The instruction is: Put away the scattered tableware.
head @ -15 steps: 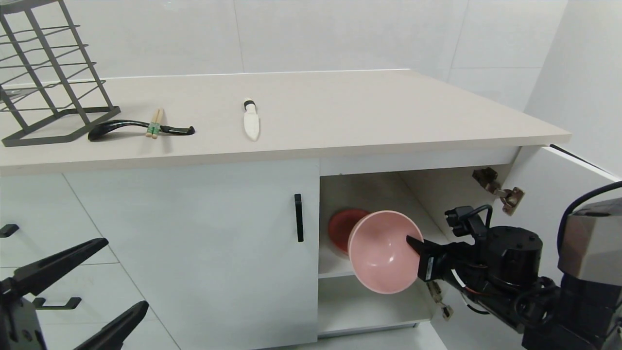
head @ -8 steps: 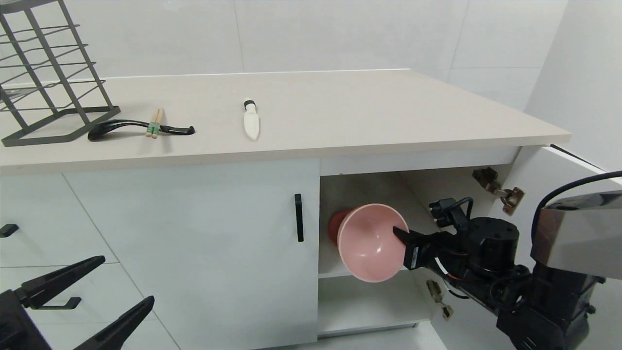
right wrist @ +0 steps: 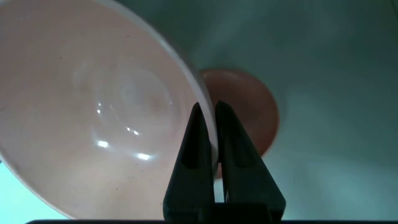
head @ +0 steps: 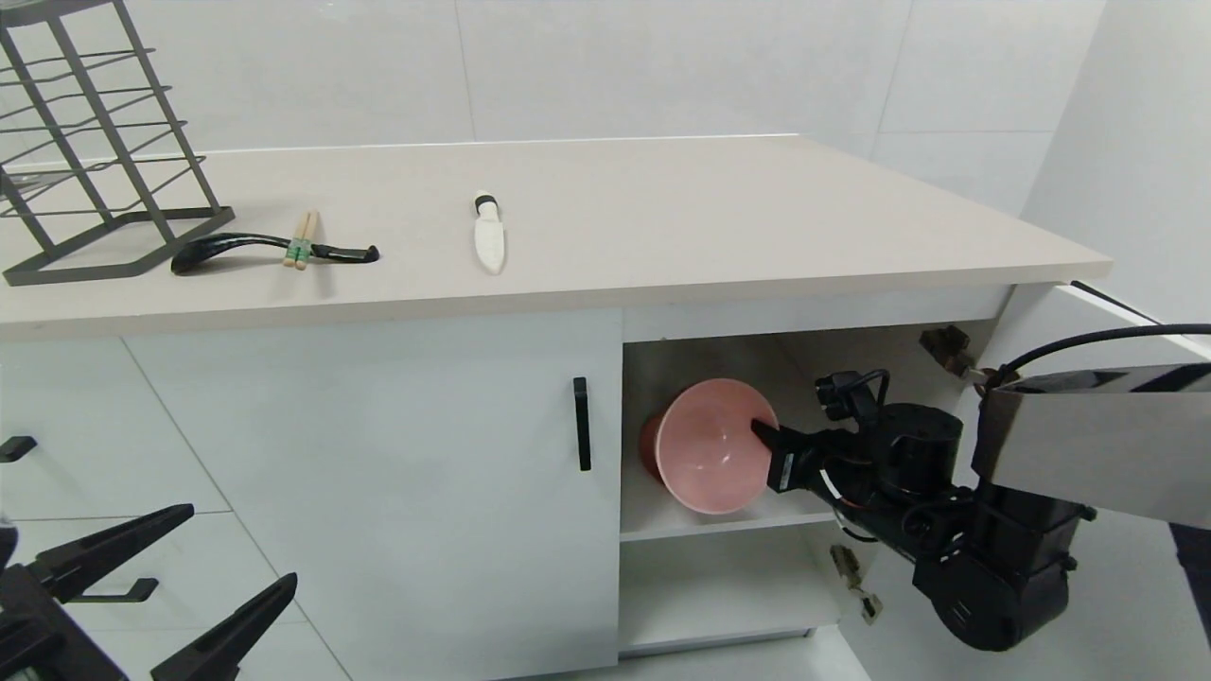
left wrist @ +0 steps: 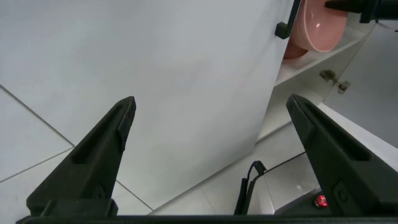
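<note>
The right gripper (head: 763,435) was pinched tight on the rim of the pink bowl (head: 708,461), one finger inside and one outside. The bowl was tipped on its side with its open face turned out toward the room, sitting inside the open cabinet (head: 728,364) at the upper shelf (head: 653,518). I couldn't tell if its lower rim was touching the shelf. A red dish (right wrist: 252,102) was right behind it, further back on the same shelf and mostly hidden.

The left gripper (head: 236,547) hung low in front of the closed cabinet door (head: 378,454), fingers spread wide and holding nothing.

Up on the countertop (head: 681,218) were a black ladle (head: 222,249), a pair of chopsticks (head: 302,240) lying across its handle, and a cream knife (head: 489,238) a bit apart. The wire rack (head: 90,161) stood at the far left.
</note>
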Robot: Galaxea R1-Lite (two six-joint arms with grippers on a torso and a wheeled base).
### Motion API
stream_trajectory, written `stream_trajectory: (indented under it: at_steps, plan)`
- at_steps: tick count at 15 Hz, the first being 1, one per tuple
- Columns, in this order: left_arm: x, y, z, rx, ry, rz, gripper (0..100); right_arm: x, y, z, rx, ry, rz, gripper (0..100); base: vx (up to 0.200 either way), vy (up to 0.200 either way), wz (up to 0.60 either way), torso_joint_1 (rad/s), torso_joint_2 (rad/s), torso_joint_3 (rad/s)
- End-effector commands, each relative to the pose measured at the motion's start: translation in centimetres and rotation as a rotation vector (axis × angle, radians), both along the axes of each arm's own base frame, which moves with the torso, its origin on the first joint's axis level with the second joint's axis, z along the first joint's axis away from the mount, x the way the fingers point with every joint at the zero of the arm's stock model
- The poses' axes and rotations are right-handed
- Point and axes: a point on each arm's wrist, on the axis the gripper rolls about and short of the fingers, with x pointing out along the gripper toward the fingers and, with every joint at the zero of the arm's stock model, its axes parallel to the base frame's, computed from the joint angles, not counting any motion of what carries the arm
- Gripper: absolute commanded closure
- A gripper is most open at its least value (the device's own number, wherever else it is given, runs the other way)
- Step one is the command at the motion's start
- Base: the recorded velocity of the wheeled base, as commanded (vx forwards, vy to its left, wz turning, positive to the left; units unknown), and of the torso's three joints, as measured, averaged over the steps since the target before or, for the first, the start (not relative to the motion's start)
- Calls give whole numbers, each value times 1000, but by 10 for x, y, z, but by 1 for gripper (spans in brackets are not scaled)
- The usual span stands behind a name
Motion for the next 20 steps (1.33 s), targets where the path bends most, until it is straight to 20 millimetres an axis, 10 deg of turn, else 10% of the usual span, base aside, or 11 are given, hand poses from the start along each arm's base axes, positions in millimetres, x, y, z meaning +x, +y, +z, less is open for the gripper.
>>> stream_trajectory:
  at_steps: [1,20]
  plan:
    - [1,0,0,0,1,0,0,18,-1,-12,4,-6,-12,100,0,0,0,0,0,0]
    - [1,0,0,-1,-2,-6,0,55,-4,-46,-28,62,-61,100,0,0,0,0,0,0]
